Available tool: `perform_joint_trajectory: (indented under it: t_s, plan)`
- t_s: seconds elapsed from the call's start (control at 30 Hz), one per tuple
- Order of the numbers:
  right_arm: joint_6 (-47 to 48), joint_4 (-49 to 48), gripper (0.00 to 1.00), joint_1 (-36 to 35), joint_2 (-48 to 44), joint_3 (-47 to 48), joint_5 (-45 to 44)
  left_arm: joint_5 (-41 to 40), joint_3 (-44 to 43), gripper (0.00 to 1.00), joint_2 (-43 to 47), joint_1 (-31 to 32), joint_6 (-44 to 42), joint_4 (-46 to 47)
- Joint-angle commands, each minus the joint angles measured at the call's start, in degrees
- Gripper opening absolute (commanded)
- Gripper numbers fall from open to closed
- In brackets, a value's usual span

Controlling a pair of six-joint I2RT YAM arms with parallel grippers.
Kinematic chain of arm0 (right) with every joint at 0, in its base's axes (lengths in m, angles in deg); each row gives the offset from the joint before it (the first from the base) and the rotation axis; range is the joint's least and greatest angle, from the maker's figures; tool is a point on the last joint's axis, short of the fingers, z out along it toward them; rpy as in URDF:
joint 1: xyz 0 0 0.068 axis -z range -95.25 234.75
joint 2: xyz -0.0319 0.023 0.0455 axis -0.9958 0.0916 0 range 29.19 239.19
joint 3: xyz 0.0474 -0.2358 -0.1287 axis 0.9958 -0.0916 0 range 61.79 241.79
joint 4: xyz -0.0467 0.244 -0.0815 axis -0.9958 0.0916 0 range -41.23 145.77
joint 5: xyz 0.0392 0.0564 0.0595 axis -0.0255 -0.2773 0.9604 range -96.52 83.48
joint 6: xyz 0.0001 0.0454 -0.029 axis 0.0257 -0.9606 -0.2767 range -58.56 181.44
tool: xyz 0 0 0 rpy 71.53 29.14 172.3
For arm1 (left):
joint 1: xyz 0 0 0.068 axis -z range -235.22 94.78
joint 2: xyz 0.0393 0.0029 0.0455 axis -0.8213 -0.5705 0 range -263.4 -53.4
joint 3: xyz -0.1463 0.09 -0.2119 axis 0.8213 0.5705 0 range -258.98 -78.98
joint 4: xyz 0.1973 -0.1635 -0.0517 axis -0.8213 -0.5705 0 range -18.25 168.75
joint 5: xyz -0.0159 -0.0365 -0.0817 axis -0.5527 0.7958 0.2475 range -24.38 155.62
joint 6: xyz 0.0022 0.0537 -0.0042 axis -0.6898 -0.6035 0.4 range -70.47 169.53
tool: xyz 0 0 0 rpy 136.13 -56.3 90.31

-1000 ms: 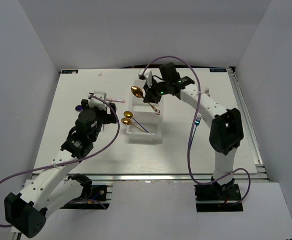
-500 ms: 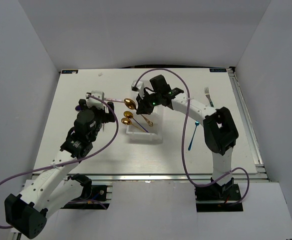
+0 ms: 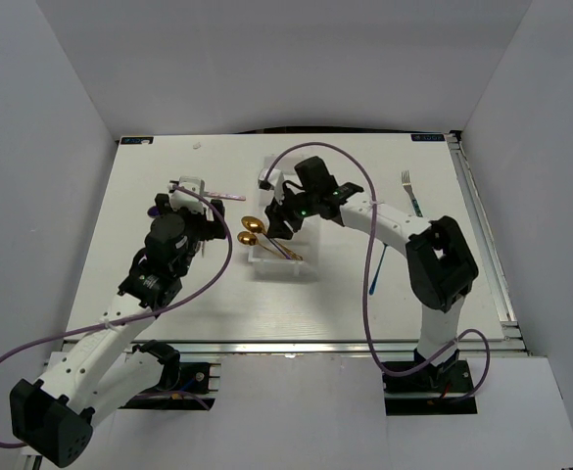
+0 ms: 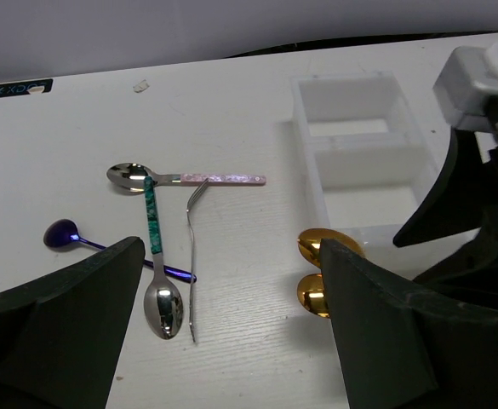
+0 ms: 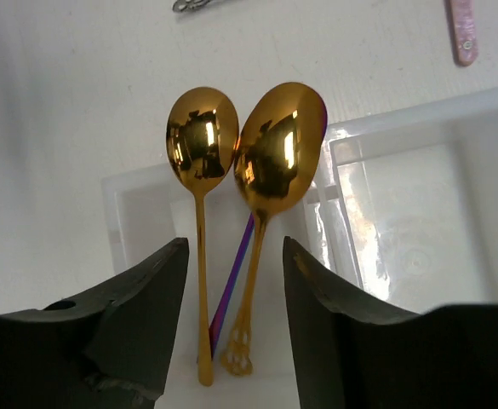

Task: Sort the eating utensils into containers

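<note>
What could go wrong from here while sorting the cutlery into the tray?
1. The gold spoons hang their bowls over the tray wall. The right gripper, its fingers flanking their handles, could flick one out when lifting.
2. The teal spoon touches the pink spoon, beside the fork. Grabbing one may drag the others.

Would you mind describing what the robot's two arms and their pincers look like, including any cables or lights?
Both the left arm and right arm have white links joined by bulky black joint housings. A loose purple cable loops along each. The left pincer and right pincer have broad, dark, matte fingers. A small green light glows near the right wrist.
</note>
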Motion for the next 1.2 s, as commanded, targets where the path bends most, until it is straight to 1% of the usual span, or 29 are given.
perform_joint_trajectory:
  t_s: [0.0, 0.03, 0.1, 0.17, 0.23, 0.27, 0.33, 0.4, 0.43, 0.47, 0.5, 0.53, 0.57, 0.6, 0.63, 0.67, 0.7, 0.77, 0.8, 0.83, 0.9, 0.93, 1.07, 1.1, 1.17]
  plan:
    - [3.22, 1.76, 0.59, 0.09, -5.77, 0.34, 0.26, 1.64, -0.22, 0.94, 0.02, -0.66, 0.94, 0.18]
    - [4.36, 2.38, 0.62, 0.09, -6.48, 0.52, 0.70, 1.90, -0.31, 0.94, -0.33, -0.74, 1.38, 0.09]
    - [5.51, 3.87, 0.65, 0.09, -8.84, 0.61, 0.87, 2.95, -0.40, 0.94, -0.68, -1.27, 2.08, -0.08]
    - [8.39, 7.38, 0.68, 0.52, -10.69, 1.04, 3.15, 3.83, -0.75, 0.94, -1.30, -1.97, 3.39, -0.35]
    - [11.21, 10.63, 0.71, 1.40, -13.50, 1.40, 7.79, 5.07, -1.01, 0.93, -1.91, -2.50, 4.28, -0.79]
    - [13.23, 13.87, 0.72, 2.62, -14.38, 1.40, 9.21, 5.59, -1.45, 0.92, -2.61, -3.20, 4.89, -1.05]
    - [14.30, 16.26, 0.73, 4.38, -17.20, 0.96, 13.15, 9.10, -2.15, 0.91, -3.76, -4.43, 8.32, -2.54]
    - [16.23, 19.51, 0.73, 8.51, -19.82, -0.71, 17.38, 12.70, -3.47, 0.90, -5.86, -7.15, 13.31, -4.99]
    - [16.24, 19.79, 0.73, 10.35, -20.80, -1.67, 20.79, 17.68, -3.65, 0.89, -6.65, -8.29, 15.51, -5.62]
    - [16.24, 19.88, 0.73, 13.94, -21.85, -4.46, 22.39, 19.81, -3.65, 0.88, -8.14, -11.26, 17.01, -6.23]
    - [16.59, 20.31, 0.73, 15.63, -23.69, -5.71, 23.97, 23.49, -3.39, 0.87, -8.94, -13.03, 19.55, -7.19]
    - [17.20, 20.93, 0.73, 18.51, -24.58, -6.68, 25.30, 29.44, -3.04, 0.86, -9.56, -14.88, 22.27, -7.46]
    - [17.81, 21.45, 0.73, 19.76, -26.50, -8.86, 25.40, 32.37, -2.43, 0.85, -10.87, -18.72, 23.78, -7.82]
    - [17.73, 20.85, 0.73, 20.82, -27.65, -10.36, 25.48, 34.84, -2.25, 0.85, -11.58, -20.76, 25.01, -7.99]
    - [17.30, 19.89, 0.73, 22.92, -28.88, -12.03, 26.01, 36.95, -2.16, 0.85, -12.37, -22.44, 28.85, -8.26]
    - [16.68, 18.49, 0.73, 24.07, -30.20, -15.97, 26.62, 39.67, -2.42, 0.85, -13.24, -25.59, 30.02, -9.56]
    - [15.81, 15.25, 0.74, 25.12, -32.65, -17.83, 27.32, 39.96, -3.99, 0.85, -14.30, -26.75, 32.30, -10.71]
    - [14.22, 13.82, 0.76, 27.85, -34.25, -19.86, 28.47, 38.31, -6.62, 0.86, -18.69, -28.07, 34.95, -13.60]
    - [13.87, 13.47, 0.76, 28.56, -35.04, -20.48, 28.82, 37.25, -9.94, 0.87, -20.62, -29.38, 36.61, -17.19]
    - [13.17, 13.11, 0.76, 29.78, -35.13, -20.66, 29.96, 35.76, -11.80, 0.87, -24.73, -29.48, 37.32, -19.31]
    - [12.81, 12.94, 0.76, 30.67, -35.48, -21.45, 30.93, 31.36, -14.97, 0.87, -28.88, -29.48, 39.61, -24.31]
    - [12.81, 12.67, 0.76, 30.76, -35.57, -21.80, 31.02, 29.78, -17.42, 0.87, -32.38, -29.75, 40.22, -25.73]
    - [12.98, 12.32, 0.76, 30.76, -36.36, -23.04, 30.58, 22.49, -22.10, 0.85, -38.99, -30.10, 44.26, -30.48]
    - [13.16, 12.58, 0.76, 30.76, -36.54, -23.04, 30.58, 18.30, -23.15, 0.84, -40.14, -30.19, 44.62, -31.10]
    - [14.30, 13.28, 0.76, 30.76, -36.89, -23.04, 30.14, 15.10, -26.49, 0.83, -43.73, -30.45, 45.68, -32.60]
